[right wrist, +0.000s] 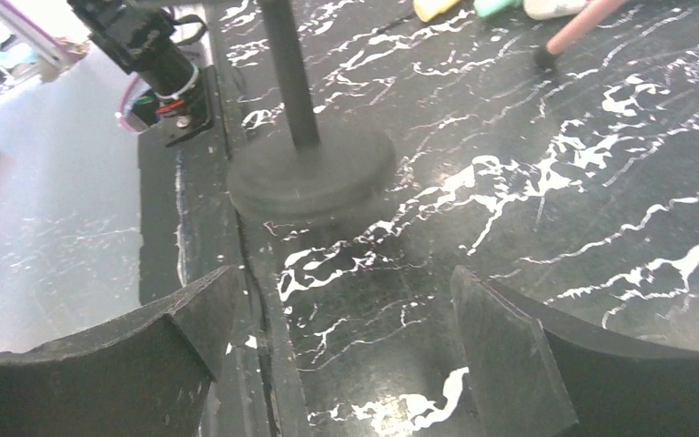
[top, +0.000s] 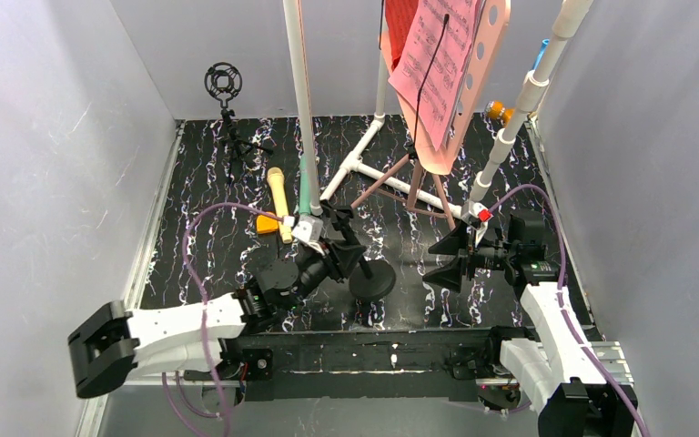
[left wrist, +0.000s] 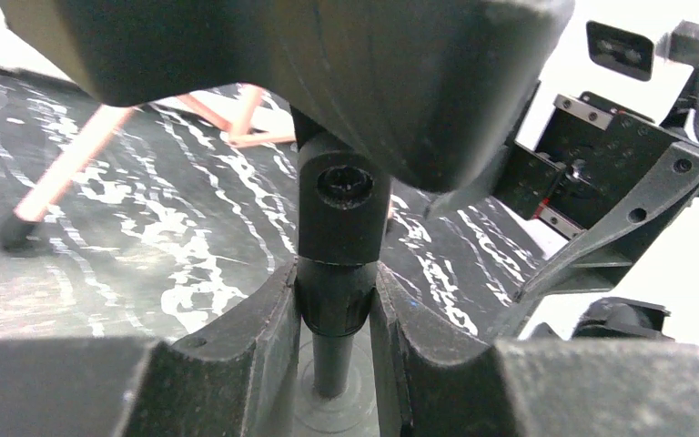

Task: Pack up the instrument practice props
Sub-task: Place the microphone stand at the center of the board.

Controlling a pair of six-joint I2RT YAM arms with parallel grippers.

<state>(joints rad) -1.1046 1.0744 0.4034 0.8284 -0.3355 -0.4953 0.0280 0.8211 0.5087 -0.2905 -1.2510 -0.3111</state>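
Left hand clenched on post of black round-base stand, near-edge middle of surface, likely for upright lifting; right hand released, empty, alongside, probably to steady it.

We see our right claw with its two black wedge-shaped fingers spread wide, nothing between them, low over the black white-veined marbled tabletop. Ahead and to the left stands a round black disc base with a slim black post rising from it. At the top edge we make out a pink tube leg with a black foot, beside yellow and mint-green tips.
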